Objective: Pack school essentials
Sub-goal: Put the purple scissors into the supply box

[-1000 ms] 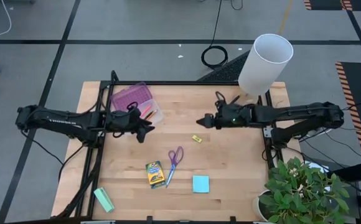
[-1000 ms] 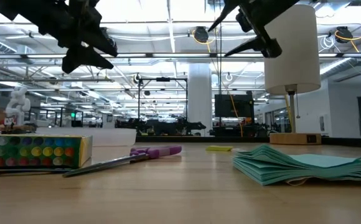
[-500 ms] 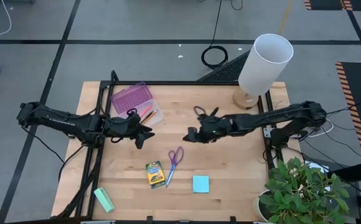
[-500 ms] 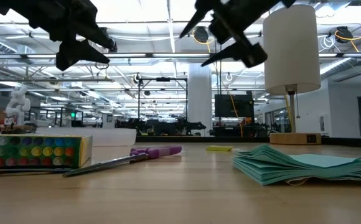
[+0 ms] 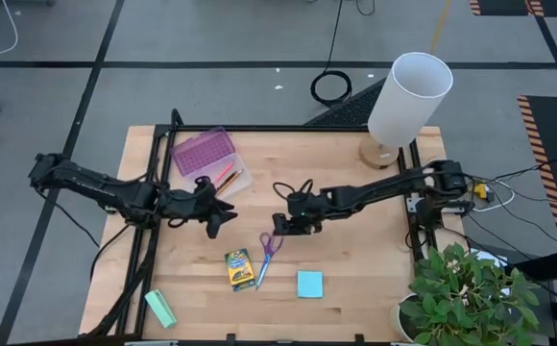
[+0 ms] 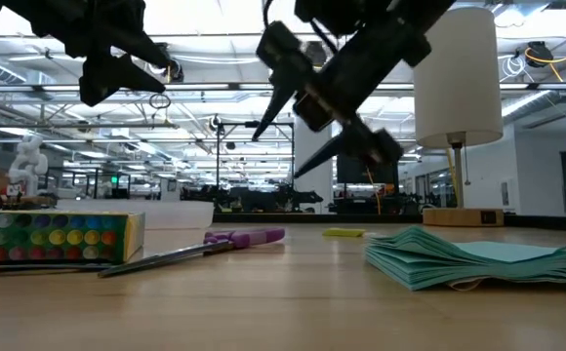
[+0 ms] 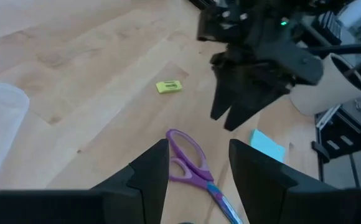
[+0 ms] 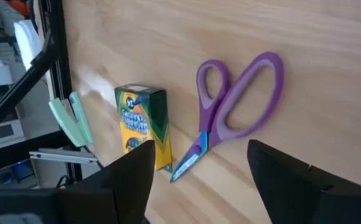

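Right arm stretched far toward table centre, right gripper [image 5: 278, 227] tilted downward, fingers spread (raised off surface in low view); left gripper [image 5: 223, 217] also raised, fingers apart, pointing toward right gripper

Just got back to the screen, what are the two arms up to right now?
The right gripper is open and empty, hanging above the table over the purple-handled scissors. The left gripper is also open, in the air near the pink case. The crayon box, sticky-note pad and small yellow piece lie unpacked on the wood.
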You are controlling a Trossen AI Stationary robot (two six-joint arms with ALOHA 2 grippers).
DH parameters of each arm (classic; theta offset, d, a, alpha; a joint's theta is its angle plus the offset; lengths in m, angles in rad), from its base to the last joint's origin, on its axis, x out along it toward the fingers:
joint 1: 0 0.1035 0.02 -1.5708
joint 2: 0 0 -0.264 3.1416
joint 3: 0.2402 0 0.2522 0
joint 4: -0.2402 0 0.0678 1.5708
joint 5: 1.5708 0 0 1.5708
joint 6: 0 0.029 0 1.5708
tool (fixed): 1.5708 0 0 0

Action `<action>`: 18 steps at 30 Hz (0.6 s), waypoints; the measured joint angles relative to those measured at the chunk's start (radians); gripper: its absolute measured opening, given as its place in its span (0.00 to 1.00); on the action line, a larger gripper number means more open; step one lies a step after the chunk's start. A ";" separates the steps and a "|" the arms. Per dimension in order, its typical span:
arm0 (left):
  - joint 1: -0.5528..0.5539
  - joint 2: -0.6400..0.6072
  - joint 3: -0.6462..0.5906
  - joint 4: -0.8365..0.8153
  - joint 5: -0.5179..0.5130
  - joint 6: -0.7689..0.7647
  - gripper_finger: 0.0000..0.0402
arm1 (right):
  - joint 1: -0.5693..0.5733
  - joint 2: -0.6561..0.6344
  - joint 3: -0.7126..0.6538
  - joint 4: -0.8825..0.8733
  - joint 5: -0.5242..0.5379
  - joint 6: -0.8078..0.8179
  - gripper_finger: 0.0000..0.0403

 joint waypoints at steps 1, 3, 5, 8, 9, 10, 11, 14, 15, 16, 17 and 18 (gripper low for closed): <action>-0.009 0.006 0.000 -0.002 -0.005 0.000 0.42 | -0.003 0.016 0.000 0.013 -0.003 0.002 0.60; -0.025 0.030 0.000 0.003 -0.013 -0.001 0.42 | -0.006 0.043 0.000 0.009 -0.031 0.009 0.59; -0.038 0.073 0.000 0.010 -0.008 0.002 0.42 | -0.009 0.068 0.000 0.007 -0.056 0.005 0.59; -0.044 0.174 0.000 0.083 0.058 0.056 0.41 | -0.009 0.088 0.000 0.006 -0.059 -0.004 0.59; -0.044 0.210 0.000 0.120 0.091 0.076 0.39 | -0.009 0.093 0.000 0.007 -0.060 -0.008 0.59; -0.044 0.248 0.000 0.166 0.120 0.089 0.38 | -0.009 0.099 0.000 0.010 -0.061 -0.014 0.59; -0.044 0.283 0.000 0.210 0.139 0.095 0.36 | -0.009 0.106 0.000 0.010 -0.061 -0.019 0.59; -0.044 0.384 0.000 0.300 0.170 0.102 0.29 | -0.010 0.128 0.000 0.004 -0.051 -0.028 0.59; -0.044 0.412 0.000 0.323 0.173 0.103 0.27 | -0.010 0.137 0.000 0.008 -0.052 -0.028 0.59; -0.043 0.439 0.000 0.342 0.175 0.105 0.24 | -0.010 0.146 0.000 0.012 -0.051 -0.030 0.59; -0.043 0.463 0.000 0.361 0.179 0.106 0.22 | -0.010 0.153 0.000 0.014 -0.053 -0.036 0.59; -0.042 0.487 0.000 0.374 0.183 0.106 0.20 | -0.011 0.158 0.000 0.025 -0.052 -0.049 0.59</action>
